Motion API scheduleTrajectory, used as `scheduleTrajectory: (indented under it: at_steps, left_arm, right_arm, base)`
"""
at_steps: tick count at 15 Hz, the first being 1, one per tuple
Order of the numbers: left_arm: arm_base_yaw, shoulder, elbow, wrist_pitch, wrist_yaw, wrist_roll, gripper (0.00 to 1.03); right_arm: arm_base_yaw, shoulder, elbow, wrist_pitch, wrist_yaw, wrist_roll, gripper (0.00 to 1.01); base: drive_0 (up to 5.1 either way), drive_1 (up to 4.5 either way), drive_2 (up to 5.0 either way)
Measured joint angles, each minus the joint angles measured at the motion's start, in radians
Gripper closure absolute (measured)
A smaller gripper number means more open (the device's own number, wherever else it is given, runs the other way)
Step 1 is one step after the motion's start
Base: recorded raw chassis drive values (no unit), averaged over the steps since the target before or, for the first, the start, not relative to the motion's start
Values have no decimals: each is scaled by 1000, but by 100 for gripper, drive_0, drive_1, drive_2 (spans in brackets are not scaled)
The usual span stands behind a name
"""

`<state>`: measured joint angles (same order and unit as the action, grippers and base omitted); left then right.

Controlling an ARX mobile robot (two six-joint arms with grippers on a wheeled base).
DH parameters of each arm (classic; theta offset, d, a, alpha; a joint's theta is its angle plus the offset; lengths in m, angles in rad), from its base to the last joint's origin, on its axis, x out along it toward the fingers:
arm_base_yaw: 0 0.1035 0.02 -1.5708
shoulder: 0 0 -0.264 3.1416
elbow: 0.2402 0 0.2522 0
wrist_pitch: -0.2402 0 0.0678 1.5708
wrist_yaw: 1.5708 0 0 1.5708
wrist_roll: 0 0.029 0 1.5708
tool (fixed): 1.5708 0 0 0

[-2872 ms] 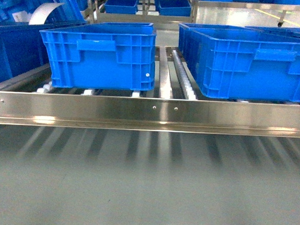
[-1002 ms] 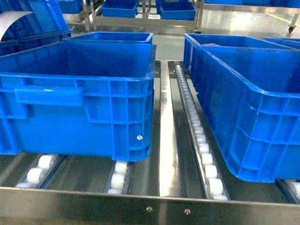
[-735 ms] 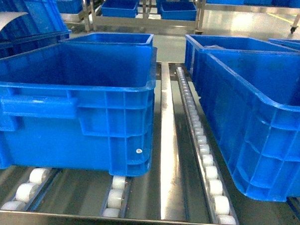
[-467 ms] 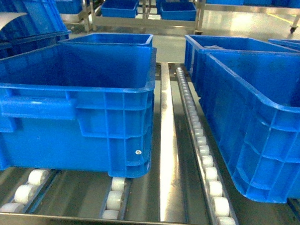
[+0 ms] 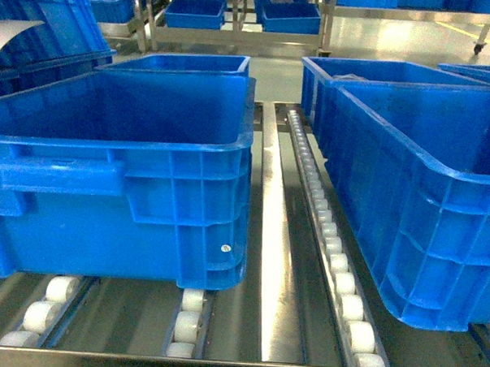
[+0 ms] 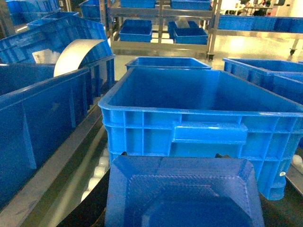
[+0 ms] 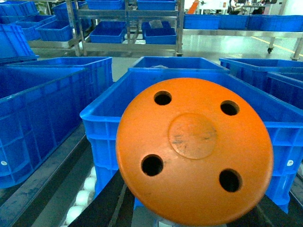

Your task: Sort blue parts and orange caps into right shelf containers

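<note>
A roller shelf [image 5: 324,228] with steel rails fills the head view, more racks of blue bins standing behind it on a pale floor. Two big crates sit on the rollers: the left crate [image 5: 123,186] and the right crate [image 5: 415,191], well apart across a bare steel strip, each with another bin behind it. Neither arm shows in the head view. The left wrist view looks over a blue part [image 6: 182,194], a flat ridged piece close under the lens, toward the left crate's handle wall [image 6: 203,135]. The right wrist view is mostly filled by an orange cap [image 7: 194,151], a round disc with four holes, in front of the right crate [image 7: 104,137]. Both pieces are held. The risk, as I judge it: each piece sits short of its crate's rim, so a release here would drop it in front of the shelf, and the cap could roll away.
</note>
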<state>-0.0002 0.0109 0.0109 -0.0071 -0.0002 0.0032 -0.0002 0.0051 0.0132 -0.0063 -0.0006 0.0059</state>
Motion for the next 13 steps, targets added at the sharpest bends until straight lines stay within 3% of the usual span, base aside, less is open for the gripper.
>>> scheduleTrajectory:
  at_steps: [13]
  left_arm:
    - [0,0,0,0,0,0,61]
  right_arm:
    - [0,0,0,0,0,0,58]
  base:
    - [0,0,0]
